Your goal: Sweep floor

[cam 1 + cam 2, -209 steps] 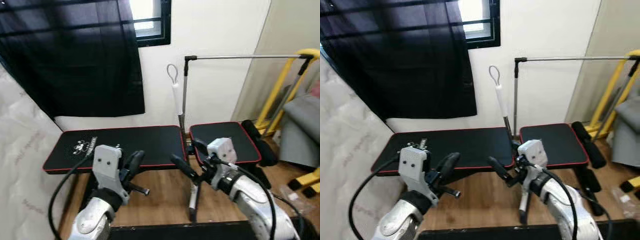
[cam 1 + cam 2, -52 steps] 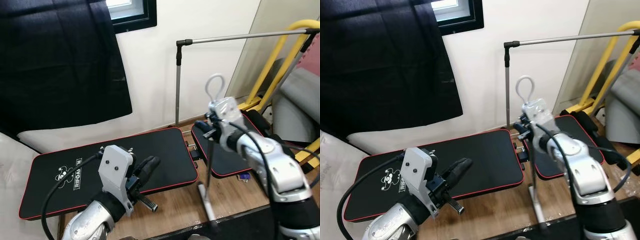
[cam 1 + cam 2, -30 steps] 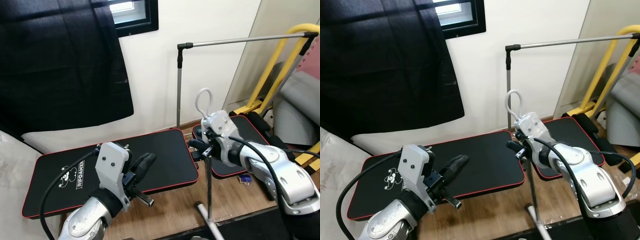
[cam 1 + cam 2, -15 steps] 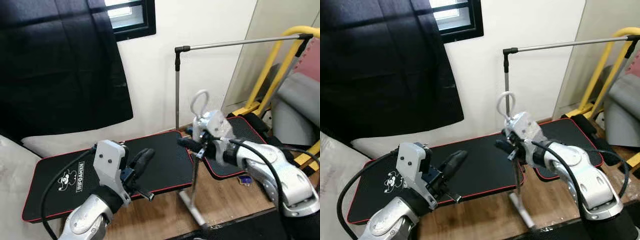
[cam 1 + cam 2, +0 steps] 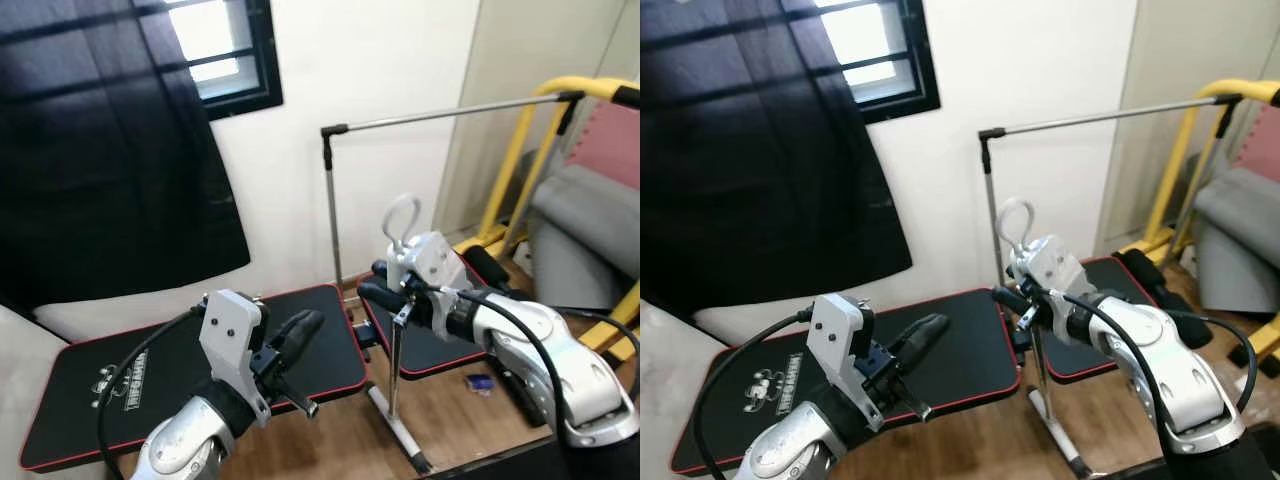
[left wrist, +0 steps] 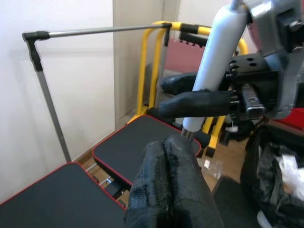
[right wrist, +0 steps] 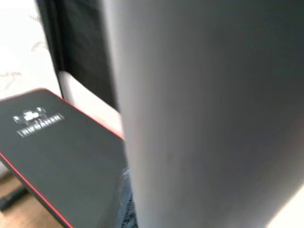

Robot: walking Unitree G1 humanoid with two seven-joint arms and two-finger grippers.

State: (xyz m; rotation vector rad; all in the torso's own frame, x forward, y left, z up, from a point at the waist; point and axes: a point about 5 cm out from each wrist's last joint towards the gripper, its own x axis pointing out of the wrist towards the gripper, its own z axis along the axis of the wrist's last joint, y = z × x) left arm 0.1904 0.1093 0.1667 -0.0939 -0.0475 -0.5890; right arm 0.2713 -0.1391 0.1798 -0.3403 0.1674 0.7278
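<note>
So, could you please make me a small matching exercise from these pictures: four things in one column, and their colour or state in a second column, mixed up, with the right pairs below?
Things:
1. curtain
2. bench
3. right gripper
4. left gripper

Colour or state:
A. black with a red edge
B. shut on the broom handle
C. shut, holding nothing
D. black, hanging over the window

Pairs: 1-D, 2-A, 3-B, 4-C

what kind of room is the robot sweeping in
Probably a spare room at home used for workouts and storage: a black folding exercise bench, a metal clothes rail by the wall, and a mattress leaning alongside.
</note>
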